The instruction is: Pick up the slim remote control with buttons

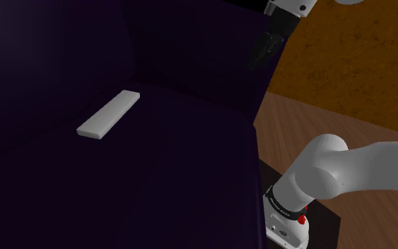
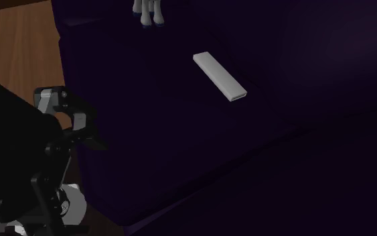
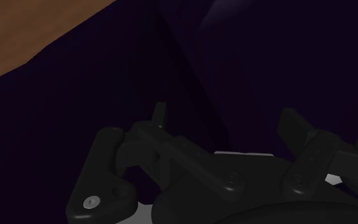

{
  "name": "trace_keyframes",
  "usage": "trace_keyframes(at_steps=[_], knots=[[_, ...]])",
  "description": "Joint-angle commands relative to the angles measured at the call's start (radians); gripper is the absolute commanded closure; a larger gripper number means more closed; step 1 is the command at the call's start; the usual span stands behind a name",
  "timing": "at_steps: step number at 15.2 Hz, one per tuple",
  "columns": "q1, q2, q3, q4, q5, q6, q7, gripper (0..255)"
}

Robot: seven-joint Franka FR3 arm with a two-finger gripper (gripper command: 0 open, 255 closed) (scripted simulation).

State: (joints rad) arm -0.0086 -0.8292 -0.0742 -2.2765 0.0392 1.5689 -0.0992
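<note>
The slim white bar-shaped remote control lies flat on the dark purple seat cushion of a sofa, with no buttons discernible on its plain top. It looks light, stiff and smooth, and is probably best pinched across its narrow width near the middle, where the long sides offer the pads parallel faces. The all-black two-finger gripper hangs well apart from it, up by the sofa's edge near the brown wooden floor, its fingers spread apart, holding and touching nothing.
</note>
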Motion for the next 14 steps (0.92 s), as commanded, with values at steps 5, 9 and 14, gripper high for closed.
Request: trace_keyframes(at_steps=[5, 9, 14], knots=[[0.005, 0.013, 0.114, -0.01, 0.052, 0.01, 0.149, 0], [0.01, 0.054, 0.227, 0.005, 0.102, 0.025, 0.297, 0], [0.007, 0.144, 0.366, 0.059, 0.151, 0.049, 0.483, 0]])
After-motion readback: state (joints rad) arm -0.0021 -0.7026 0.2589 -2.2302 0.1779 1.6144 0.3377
